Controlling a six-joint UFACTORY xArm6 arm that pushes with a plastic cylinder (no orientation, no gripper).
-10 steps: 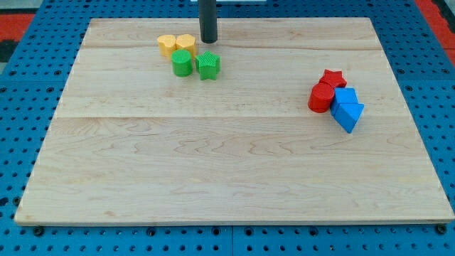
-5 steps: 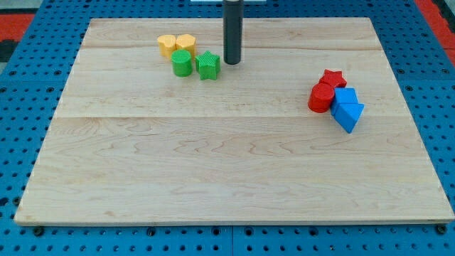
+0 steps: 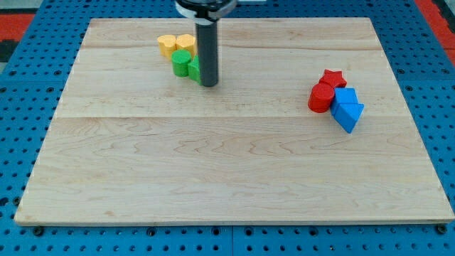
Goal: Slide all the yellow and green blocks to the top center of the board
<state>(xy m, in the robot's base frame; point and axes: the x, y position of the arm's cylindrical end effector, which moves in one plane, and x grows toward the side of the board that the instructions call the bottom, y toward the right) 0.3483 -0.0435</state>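
Our yellow and green blocks sit bunched together toward the view's top, a little left of centre on the tabletop (image 3: 234,178). Two yellow blocks lie side by side at the back — the left yellow block (image 3: 166,45) and the right yellow block (image 3: 185,43) touch each other, their shapes rounded but hard to name. Just below them stands the green cylinder (image 3: 181,63), and touching its right side is a second green block (image 3: 194,69), mostly hidden behind our rod (image 3: 207,43), but we saw earlier that it is a star.

We carry no gripper, only the rod; my tip (image 3: 209,84) rests on the wood just at the lower right of that hidden green block, right against it or nearly so.

Well apart, on the view's right, another cluster: a red star (image 3: 333,76) behind a red cylinder (image 3: 320,97), with a blue cube (image 3: 346,96) and a blue wedge-like block (image 3: 348,114) pressed beside them.
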